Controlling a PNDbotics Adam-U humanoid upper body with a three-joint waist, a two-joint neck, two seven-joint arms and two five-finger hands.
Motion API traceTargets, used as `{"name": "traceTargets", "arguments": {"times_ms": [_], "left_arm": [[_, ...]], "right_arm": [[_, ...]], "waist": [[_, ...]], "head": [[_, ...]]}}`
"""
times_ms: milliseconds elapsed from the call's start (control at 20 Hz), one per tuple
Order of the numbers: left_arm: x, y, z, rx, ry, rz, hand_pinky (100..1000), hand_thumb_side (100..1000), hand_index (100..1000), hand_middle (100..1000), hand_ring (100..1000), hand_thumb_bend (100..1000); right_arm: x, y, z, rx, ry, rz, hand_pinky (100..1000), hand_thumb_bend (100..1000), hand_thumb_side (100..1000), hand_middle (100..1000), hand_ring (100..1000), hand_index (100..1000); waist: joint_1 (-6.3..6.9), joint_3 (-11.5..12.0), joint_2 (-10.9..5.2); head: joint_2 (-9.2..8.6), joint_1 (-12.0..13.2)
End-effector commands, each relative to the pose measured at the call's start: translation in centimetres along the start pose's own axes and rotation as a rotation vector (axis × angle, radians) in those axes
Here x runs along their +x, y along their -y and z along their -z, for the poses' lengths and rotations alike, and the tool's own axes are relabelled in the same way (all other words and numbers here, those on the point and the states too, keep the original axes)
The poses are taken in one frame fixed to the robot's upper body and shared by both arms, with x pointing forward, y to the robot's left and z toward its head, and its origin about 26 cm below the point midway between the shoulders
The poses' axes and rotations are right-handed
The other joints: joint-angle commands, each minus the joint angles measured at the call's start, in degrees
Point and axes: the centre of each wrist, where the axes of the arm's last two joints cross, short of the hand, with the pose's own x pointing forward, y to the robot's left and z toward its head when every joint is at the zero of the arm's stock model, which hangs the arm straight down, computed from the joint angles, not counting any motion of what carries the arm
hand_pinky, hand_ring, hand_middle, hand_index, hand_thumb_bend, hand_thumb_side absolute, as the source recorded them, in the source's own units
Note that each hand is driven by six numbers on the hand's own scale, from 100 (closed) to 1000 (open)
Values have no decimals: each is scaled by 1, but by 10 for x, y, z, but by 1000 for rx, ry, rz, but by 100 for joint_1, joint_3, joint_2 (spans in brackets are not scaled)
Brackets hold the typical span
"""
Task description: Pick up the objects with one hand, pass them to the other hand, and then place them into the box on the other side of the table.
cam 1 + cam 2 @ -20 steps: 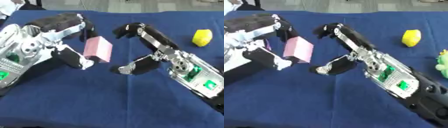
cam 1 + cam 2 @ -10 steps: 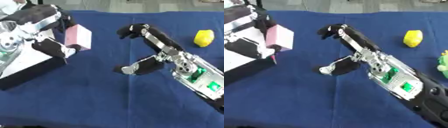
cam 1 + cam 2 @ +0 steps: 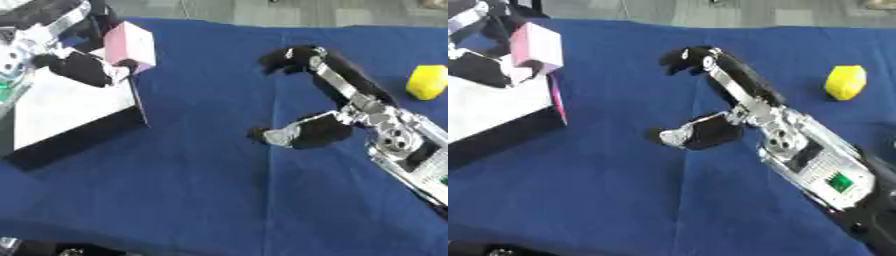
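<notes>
A pink block is held by my left hand at the upper left, above the right edge of the white-floored box with black walls. The thumb and fingers pinch the block from both sides. My right hand hovers over the blue cloth at centre right, fingers spread and holding nothing. A yellow object lies on the cloth at the right edge.
The blue cloth covers the table, and its front edge runs along the bottom left. Grey floor shows beyond the far edge. My right forearm stretches down to the lower right corner.
My left hand has carried the pink block away from the right hand, leftward and back to the box. The right hand has stayed open near the centre. The camera has shifted.
</notes>
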Motion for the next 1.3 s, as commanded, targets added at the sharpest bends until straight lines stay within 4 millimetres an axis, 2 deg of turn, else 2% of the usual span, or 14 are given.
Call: {"name": "traceTargets", "arguments": {"times_ms": [50, 500, 950, 1100, 1250, 1300], "left_arm": [[-19, -14, 1, 57, -69, 8, 702, 100, 416, 432, 580, 212], [-64, 0, 18, 77, -246, -13, 701, 100, 419, 435, 581, 207], [-98, 18, 30, 76, -371, -27, 706, 100, 443, 451, 590, 187], [-105, 24, 33, 69, -395, -35, 717, 100, 486, 480, 601, 183], [-111, 29, 36, 70, -409, -35, 738, 171, 559, 526, 624, 188], [-112, 30, 36, 71, -413, -35, 753, 219, 608, 559, 644, 196]], "right_arm": [[3, 10, -2, -32, 15, -14, 819, 623, 227, 688, 825, 809], [1, 14, -3, -67, 9, -3, 817, 618, 233, 684, 823, 806], [-1, 17, -4, -106, 6, 15, 814, 633, 222, 679, 820, 803], [-1, 18, -4, -116, 9, 23, 814, 630, 221, 679, 820, 803], [-1, 18, -4, -120, 12, 28, 816, 623, 224, 681, 821, 804], [-1, 18, -4, -120, 12, 28, 817, 620, 225, 681, 822, 805]], "waist": [[-34, -4, -60], [-104, -42, -2], [-171, -60, 45], [-197, -61, 57], [-224, -68, 64], [-230, -69, 65]], "head": [[-9, 158], [-9, 526], [-67, 635], [-86, 649], [-97, 645], [-102, 645]]}}
